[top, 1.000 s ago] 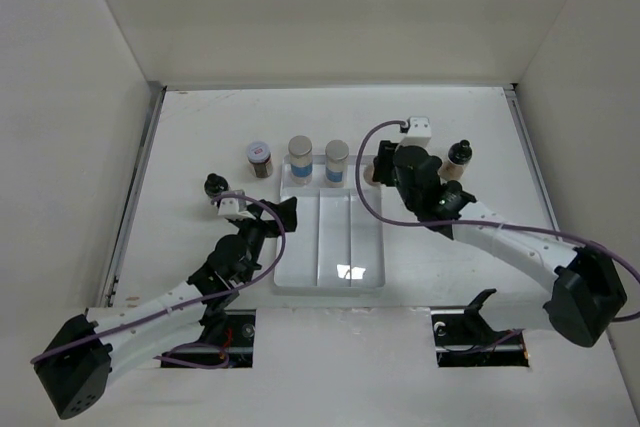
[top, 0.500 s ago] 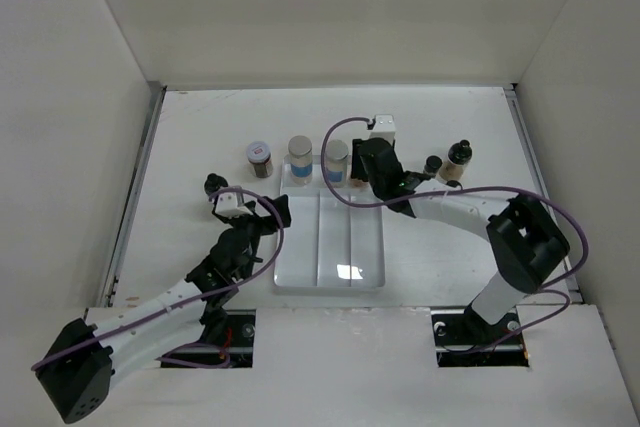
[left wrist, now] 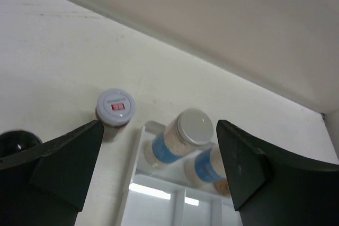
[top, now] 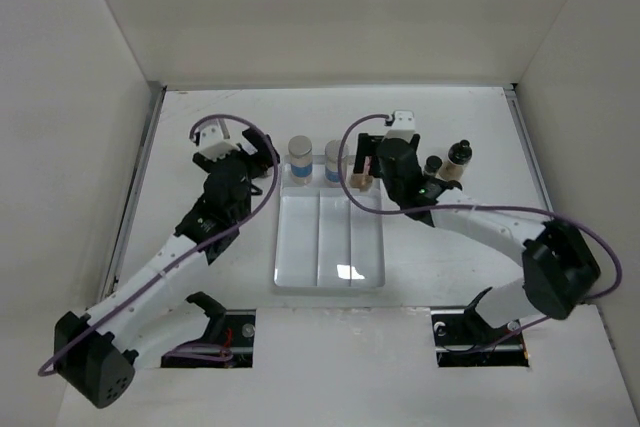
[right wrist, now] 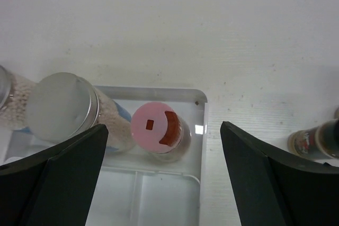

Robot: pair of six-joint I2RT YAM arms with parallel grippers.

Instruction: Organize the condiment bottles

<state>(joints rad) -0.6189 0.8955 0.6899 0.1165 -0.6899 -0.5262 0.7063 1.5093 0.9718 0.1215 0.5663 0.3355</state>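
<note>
In the right wrist view my right gripper [right wrist: 164, 126] is open, its fingers wide on either side of a pink-capped bottle [right wrist: 156, 129]. That bottle stands free in the far right corner of the white tray [right wrist: 175, 199]. Two grey-lidded jars with blue labels [top: 300, 160] [top: 337, 162] stand beside it at the tray's far end. My left gripper [left wrist: 159, 125] is open near a white-lidded jar [left wrist: 115, 107] just left of the tray. A dark round cap [left wrist: 16, 141] shows by its left finger. Two black-capped bottles [top: 432, 164] [top: 459, 155] stand right of the tray.
The divided tray [top: 300, 247] lies mid-table, its near part bare. White walls enclose the table at the back and on both sides. The right arm's purple cable loops over the tray's far right corner.
My right gripper has opened and let go of the pink-capped bottle in the tray. The left arm has swung from beside the tray up to the white-lidded jar at the back left.
</note>
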